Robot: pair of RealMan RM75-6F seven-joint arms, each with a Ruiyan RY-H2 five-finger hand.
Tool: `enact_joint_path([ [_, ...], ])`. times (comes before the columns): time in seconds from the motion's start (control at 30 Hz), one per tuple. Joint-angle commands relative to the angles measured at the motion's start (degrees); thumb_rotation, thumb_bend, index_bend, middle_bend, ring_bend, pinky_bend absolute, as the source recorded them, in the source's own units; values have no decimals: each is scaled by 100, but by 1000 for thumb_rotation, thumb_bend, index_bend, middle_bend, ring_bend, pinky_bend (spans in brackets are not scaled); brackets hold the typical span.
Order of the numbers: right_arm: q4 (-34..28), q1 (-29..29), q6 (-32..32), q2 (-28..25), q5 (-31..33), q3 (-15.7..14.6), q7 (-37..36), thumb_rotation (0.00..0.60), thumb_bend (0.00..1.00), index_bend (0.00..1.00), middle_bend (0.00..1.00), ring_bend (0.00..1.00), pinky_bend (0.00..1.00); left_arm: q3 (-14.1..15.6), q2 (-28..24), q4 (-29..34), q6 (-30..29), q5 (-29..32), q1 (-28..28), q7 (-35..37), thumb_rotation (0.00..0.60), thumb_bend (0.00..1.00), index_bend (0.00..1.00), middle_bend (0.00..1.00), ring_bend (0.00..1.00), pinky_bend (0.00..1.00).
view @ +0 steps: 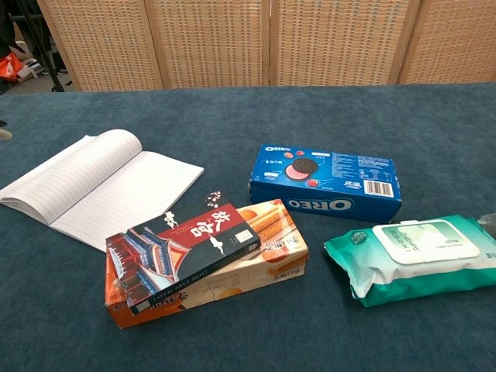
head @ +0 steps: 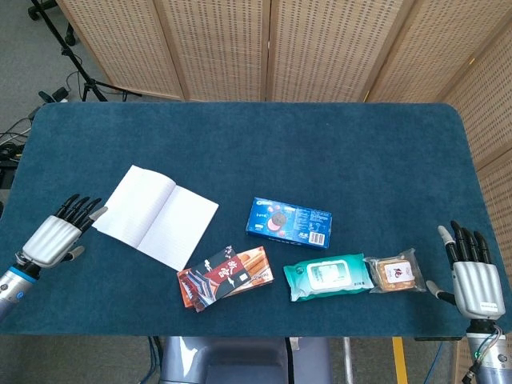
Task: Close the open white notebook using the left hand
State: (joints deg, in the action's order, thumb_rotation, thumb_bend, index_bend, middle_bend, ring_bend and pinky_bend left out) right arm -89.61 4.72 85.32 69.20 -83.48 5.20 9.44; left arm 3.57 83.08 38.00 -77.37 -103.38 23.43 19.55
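White notebook lies open at worktop nine o'clock, left hand just beside its outer edge, fingers spread, empty; slide them under left page, flip toward three o'clock.

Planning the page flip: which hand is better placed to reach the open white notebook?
Left. The left hand sits open just beside the open white lined notebook, fingers pointing at its near corner. The right hand hovers open at the table's right edge, just right of the wrapped bread pack.
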Motion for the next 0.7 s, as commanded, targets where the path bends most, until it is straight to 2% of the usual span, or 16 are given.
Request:
enact_joint_path([
  [0.03, 16, 11, -23, 19, 13, 1, 21, 600, 0, 0, 0, 0, 0, 51, 363, -492, 83, 32, 130, 317, 600, 201, 0, 0, 0, 3],
  [0.2, 56, 37, -92, 59, 73, 8, 61, 600, 0, 0, 0, 0, 0, 91, 755, -1089, 231, 95, 247, 571, 600, 202, 0, 0, 0, 3],
  [0.7, 155, 66, -146, 122, 171, 50, 44, 600, 0, 0, 0, 0, 0, 95, 1489, -2061, 384, 306, 441, 899, 600, 204, 0, 0, 0, 3],
])
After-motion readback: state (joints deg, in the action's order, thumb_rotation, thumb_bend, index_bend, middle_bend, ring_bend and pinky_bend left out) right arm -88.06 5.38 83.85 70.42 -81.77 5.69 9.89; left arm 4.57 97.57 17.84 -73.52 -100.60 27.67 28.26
